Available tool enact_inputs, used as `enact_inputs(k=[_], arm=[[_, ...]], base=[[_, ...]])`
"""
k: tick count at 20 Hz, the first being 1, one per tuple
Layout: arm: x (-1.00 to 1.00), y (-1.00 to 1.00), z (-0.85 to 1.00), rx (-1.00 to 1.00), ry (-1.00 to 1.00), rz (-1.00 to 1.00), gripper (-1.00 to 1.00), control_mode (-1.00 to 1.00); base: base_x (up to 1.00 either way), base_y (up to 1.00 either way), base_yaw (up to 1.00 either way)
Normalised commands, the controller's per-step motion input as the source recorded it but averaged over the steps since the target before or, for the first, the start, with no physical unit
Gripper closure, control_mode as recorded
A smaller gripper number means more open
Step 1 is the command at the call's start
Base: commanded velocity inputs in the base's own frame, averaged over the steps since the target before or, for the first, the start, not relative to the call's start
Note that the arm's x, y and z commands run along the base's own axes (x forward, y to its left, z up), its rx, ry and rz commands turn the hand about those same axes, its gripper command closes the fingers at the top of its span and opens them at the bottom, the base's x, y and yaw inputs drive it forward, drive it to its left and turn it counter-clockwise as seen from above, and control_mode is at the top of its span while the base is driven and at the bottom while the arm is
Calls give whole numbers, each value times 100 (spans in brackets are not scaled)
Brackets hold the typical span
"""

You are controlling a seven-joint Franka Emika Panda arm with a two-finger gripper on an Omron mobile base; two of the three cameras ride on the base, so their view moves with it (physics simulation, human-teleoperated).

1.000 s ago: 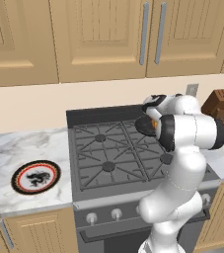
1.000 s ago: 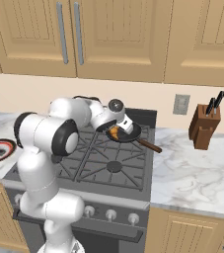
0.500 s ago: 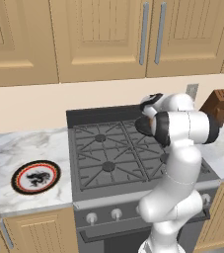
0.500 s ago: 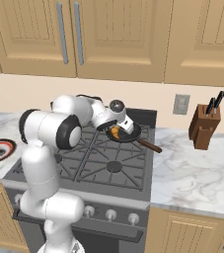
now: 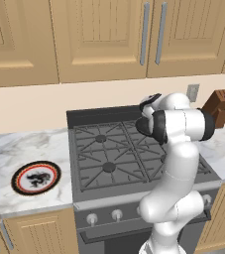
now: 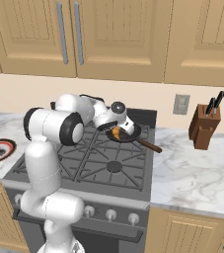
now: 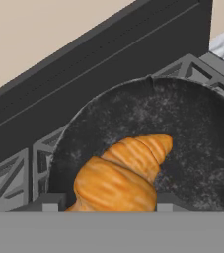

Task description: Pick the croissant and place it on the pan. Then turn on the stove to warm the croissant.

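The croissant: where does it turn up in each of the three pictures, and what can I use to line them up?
Left base view: I cannot find it; the arm covers the stove's back right corner.
Right base view: the croissant sits in the pan on the back right burner, under the claw.
Hand view: low centre, croissant on the pan.
Shared landmark: the stove's raised back panel.

- The croissant [image 7: 122, 174] is golden-orange with darker ridges.
- The pan [image 7: 192, 143] is black, speckled grey; its handle [image 6: 149, 145] is dark brown.
- The stove [image 5: 109, 158] is dark grey with silver knobs.
- The plate [image 5: 35, 177] is red-rimmed, black-and-white.
- The table [image 6: 192, 173] is white-grey marble.
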Motion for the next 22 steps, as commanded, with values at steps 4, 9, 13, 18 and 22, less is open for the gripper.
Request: enact_inputs(k=[4, 9, 13, 18, 22], arm=[[14, -7, -14, 0, 0, 0, 100, -100], [18, -3, -16, 0, 0, 0, 100, -100], [19, 0, -19, 0, 0, 0, 100, -100], [15, 0, -12, 0, 0, 0, -100, -100], [10, -8, -1, 0, 0, 0, -100, -100]], base=[[0, 0, 0], [0, 0, 0], [0, 0, 0], [0, 0, 0], [0, 0, 0]])
